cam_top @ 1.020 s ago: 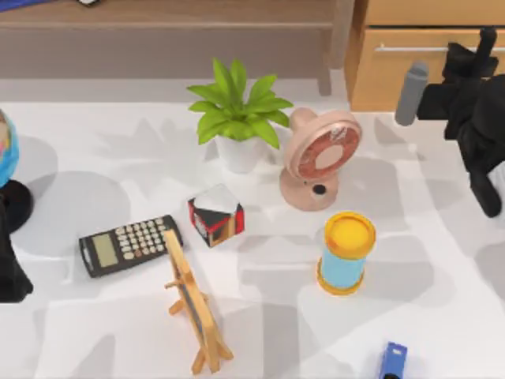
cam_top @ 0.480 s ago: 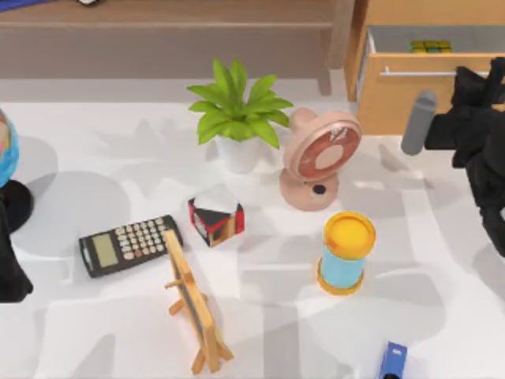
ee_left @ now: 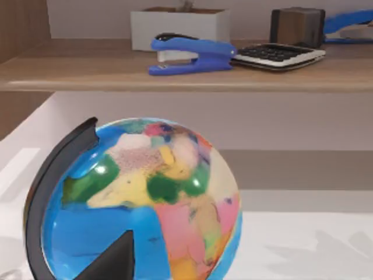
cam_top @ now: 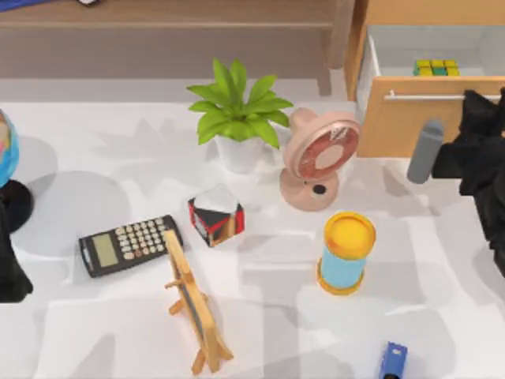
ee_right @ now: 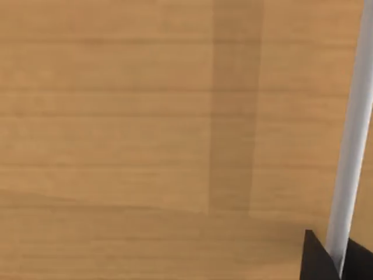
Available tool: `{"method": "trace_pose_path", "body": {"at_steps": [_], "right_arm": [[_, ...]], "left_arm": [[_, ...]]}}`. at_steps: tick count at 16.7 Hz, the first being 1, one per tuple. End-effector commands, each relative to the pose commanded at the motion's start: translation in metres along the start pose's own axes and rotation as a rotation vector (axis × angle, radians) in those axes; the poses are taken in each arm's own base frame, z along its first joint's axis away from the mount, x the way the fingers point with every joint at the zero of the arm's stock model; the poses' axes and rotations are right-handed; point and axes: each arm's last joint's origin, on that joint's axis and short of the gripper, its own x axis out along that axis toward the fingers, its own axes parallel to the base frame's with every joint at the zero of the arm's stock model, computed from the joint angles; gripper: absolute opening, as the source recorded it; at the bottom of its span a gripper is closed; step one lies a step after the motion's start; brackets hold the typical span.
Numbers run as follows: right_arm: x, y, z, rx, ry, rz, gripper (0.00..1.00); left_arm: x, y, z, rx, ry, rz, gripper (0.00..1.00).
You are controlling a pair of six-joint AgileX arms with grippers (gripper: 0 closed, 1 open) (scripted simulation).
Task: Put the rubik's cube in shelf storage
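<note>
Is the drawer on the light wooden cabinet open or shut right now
Open. The drawer front stands out from the cabinet, exposing the rubik's cube inside.

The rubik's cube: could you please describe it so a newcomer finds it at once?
Find the light wooden drawer cabinet at the table's far right; its drawer is pulled open. Inside lies the rubik's cube, small, gridded yellow and green, unlike the red, black and white cube at mid-table.
</note>
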Motion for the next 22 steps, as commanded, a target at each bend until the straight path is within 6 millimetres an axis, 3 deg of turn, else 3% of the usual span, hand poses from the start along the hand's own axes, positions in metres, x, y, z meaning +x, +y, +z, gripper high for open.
{"method": "trace_pose_path", "body": {"at_steps": [3, 9, 16, 20, 22], "right_arm": [[-0.018, -0.001, 0.0, 0.001, -0.002, -0.004, 0.0], [-0.023, -0.001, 0.001, 0.001, -0.003, -0.01, 0.0], [-0.08, 0.001, 0.0, 0.0, -0.001, -0.002, 0.0], [-0.081, 0.001, 0.0, 0.0, -0.001, -0.004, 0.0], [-0.081, 0.001, 0.0, 0.0, -0.001, -0.004, 0.15]], "left_arm": [[0.0, 0.0, 0.0, 0.0, 0.0, 0.0, 1.0], [0.0, 0.0, 0.0, 0.0, 0.0, 0.0, 1.0], [0.0, 0.0, 0.0, 0.0, 0.0, 0.0, 1.0], [0.0, 0.0, 0.0, 0.0, 0.0, 0.0, 1.0], [0.0, 0.0, 0.0, 0.0, 0.0, 0.0, 1.0]]}}
